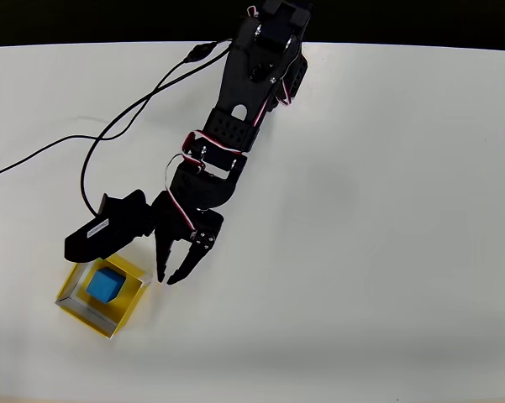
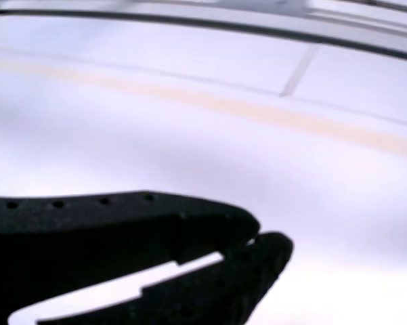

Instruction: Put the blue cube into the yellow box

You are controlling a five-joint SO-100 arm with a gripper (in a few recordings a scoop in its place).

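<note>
Yellow box [image 1: 122, 315] top corner under arm; claw [image 2: 257, 244] blurred

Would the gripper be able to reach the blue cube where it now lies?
Probably yes: the blue cube sits in the open-topped yellow box, nothing covers it, and the gripper, apparently shut, is just right of the box in the overhead view.

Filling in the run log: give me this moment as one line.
blue cube: inside yellow box | end effector: shut, empty, beside box's right rim in overhead view | table: white

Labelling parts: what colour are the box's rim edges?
Pale whitish-grey rim edges, clearest in the overhead view.
</note>
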